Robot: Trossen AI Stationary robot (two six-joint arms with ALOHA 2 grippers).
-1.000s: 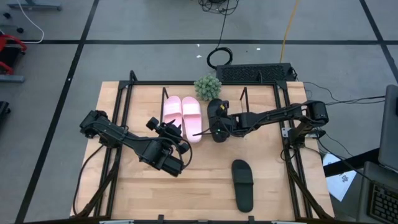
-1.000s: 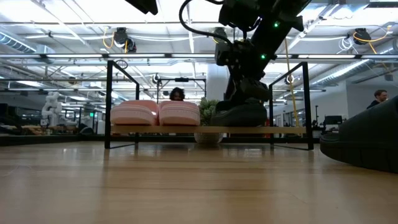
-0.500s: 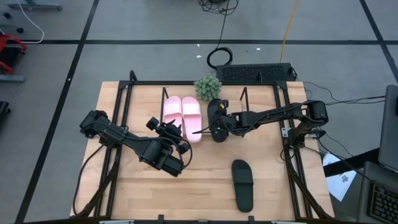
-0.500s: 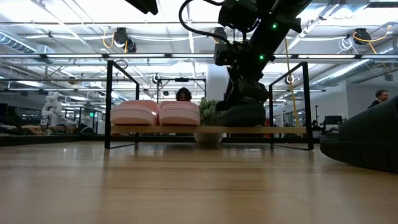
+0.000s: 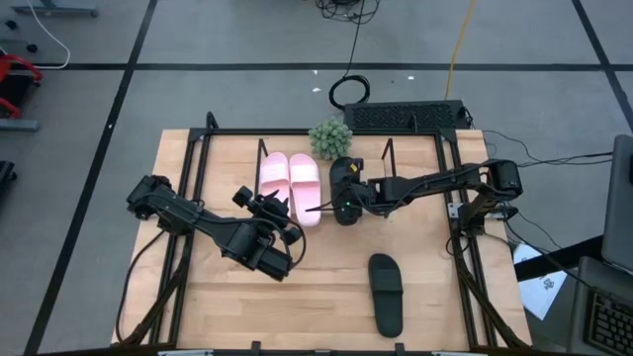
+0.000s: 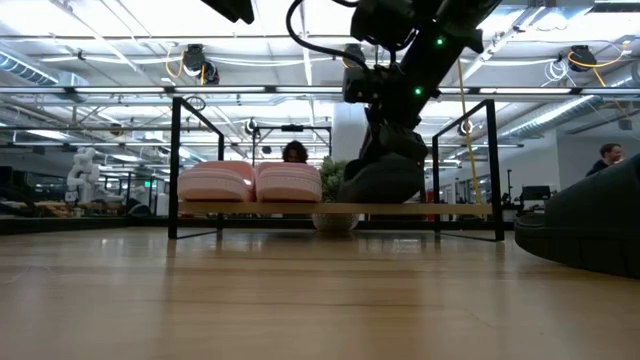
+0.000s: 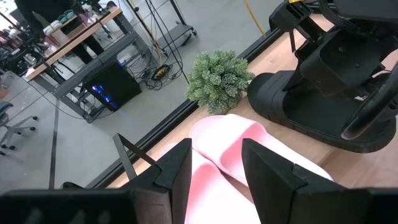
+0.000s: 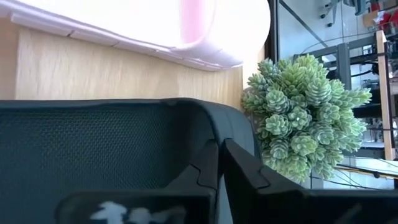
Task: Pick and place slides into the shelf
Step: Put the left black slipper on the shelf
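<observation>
The pale pink pair of slides [image 5: 289,181] stands side by side on the left half of the shelf [image 6: 460,209]. A black slide [image 5: 342,170] sits next to them on the board, sole down. My right gripper [image 8: 217,165] is shut just over that slide's strap [image 6: 385,175], reaching in from the table's right. Another black slide [image 5: 386,294] lies on the tabletop near the front right. My left gripper [image 7: 214,155] hangs open in front of the pink pair, clear of them. My right gripper has its shut fingers [image 8: 239,168] slanting down right beside the black slide's textured upper side [image 8: 93,143]. Nothing shows between them. Whether they touch the slide, I cannot tell.
A small green potted plant [image 5: 330,137] stands just behind the shelf, between the pink pair and the black slide. The shelf's dark end frames [image 6: 175,165] rise at each side. Bare board [image 5: 381,163] lies to the right of the black slide. People show in the room beyond.
My right gripper has drawn its fingers together above the black slide on the shelf while staying in place. The slide has stayed on the board.
</observation>
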